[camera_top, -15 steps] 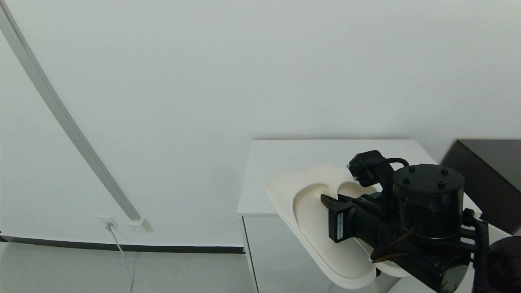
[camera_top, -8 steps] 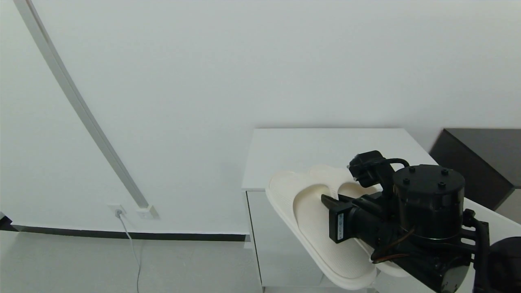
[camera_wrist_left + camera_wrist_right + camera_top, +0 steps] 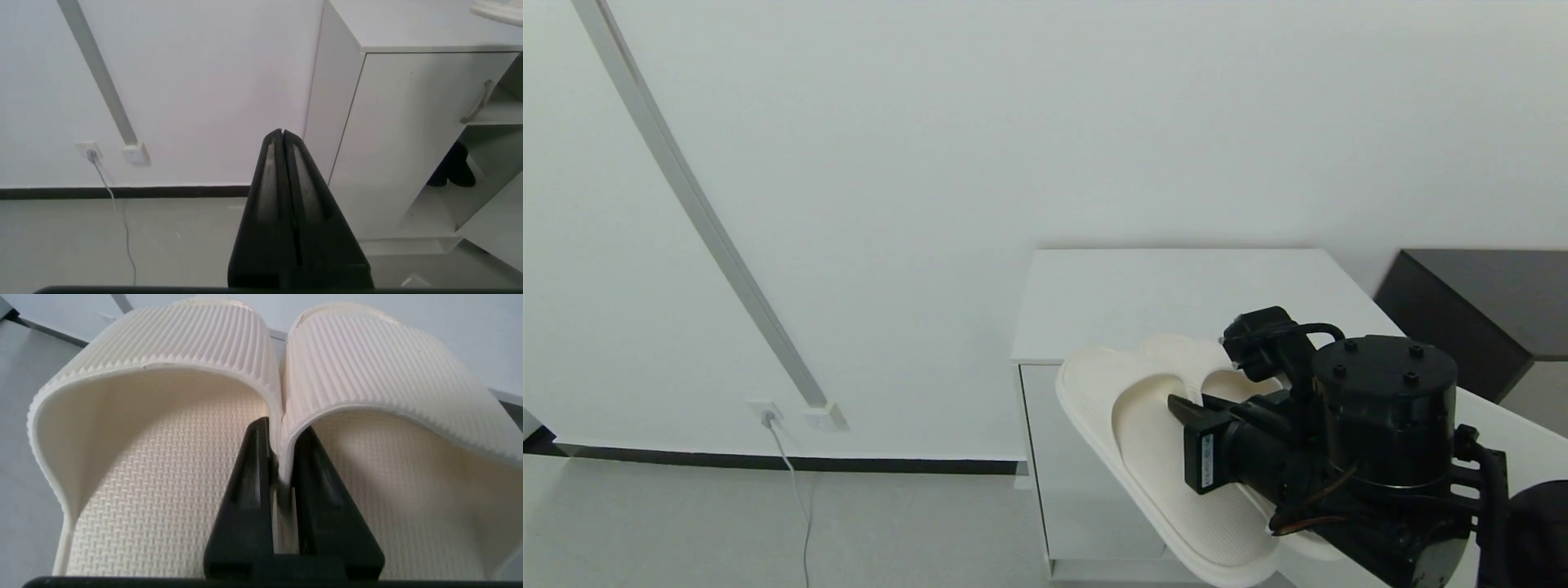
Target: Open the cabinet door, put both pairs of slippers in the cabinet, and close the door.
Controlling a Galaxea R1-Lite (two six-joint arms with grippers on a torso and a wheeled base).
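While the right gripper (image 3: pixel 279 461) pinches the touching inner sides of the two cream slippers (image 3: pixel 155 416), the pair hangs side by side in the air in front of the white cabinet (image 3: pixel 1168 290). Off to the side, the left gripper (image 3: pixel 283 143) has its fingers pressed together on nothing, pointing at the wall (image 3: pixel 204 82) beside the cabinet. On the cabinet front, a door (image 3: pixel 409 139) with a handle stands next to an exposed shelf (image 3: pixel 498 116).

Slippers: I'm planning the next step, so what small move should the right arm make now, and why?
Probably lower the right gripper, shut on the slippers, toward the open compartment of the cabinet. The pair is held near cabinet-top height, and the shelves sit lower.
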